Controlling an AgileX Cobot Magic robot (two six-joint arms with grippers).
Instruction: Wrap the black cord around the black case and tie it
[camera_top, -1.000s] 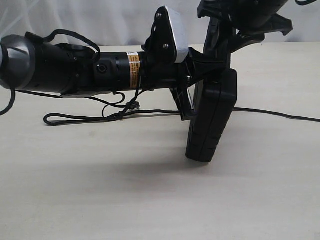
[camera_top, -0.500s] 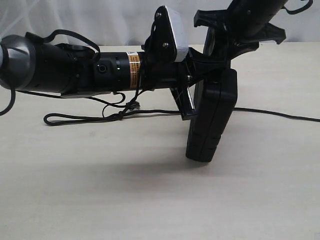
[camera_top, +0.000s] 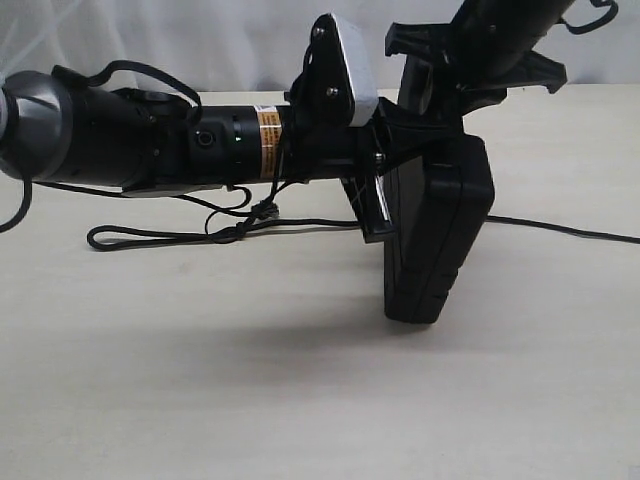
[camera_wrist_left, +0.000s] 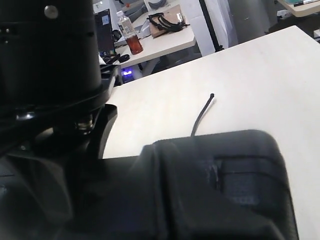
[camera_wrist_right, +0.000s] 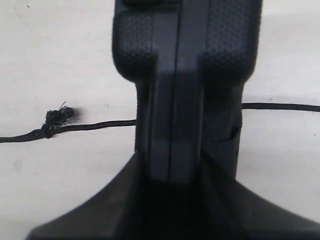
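Note:
The black case (camera_top: 435, 240) stands on its edge on the table, also in the left wrist view (camera_wrist_left: 220, 190) and the right wrist view (camera_wrist_right: 185, 75). My right gripper (camera_top: 440, 110) comes down from above, and its fingers (camera_wrist_right: 100, 210) clamp both sides of the case's top edge. My left gripper (camera_top: 375, 215) reaches in level from the left, shut, with its tips against the case's left side. The black cord (camera_top: 160, 236) lies on the table, runs below those tips and continues right behind the case. Its frayed knot (camera_wrist_right: 59, 117) shows beside the case. The left fingers do not pinch the cord.
The left arm's thick black body (camera_top: 130, 135) stretches low over the left half of the table. The cord's far end (camera_wrist_left: 212, 95) rests on the bare tabletop (camera_top: 300, 400). Desks and a bottle (camera_wrist_left: 131, 37) stand beyond the table's edge.
The case has turned and shifted slightly right, showing more of its broad face. The right gripper's jaws have narrowed on its top edge. The left arm has not moved.

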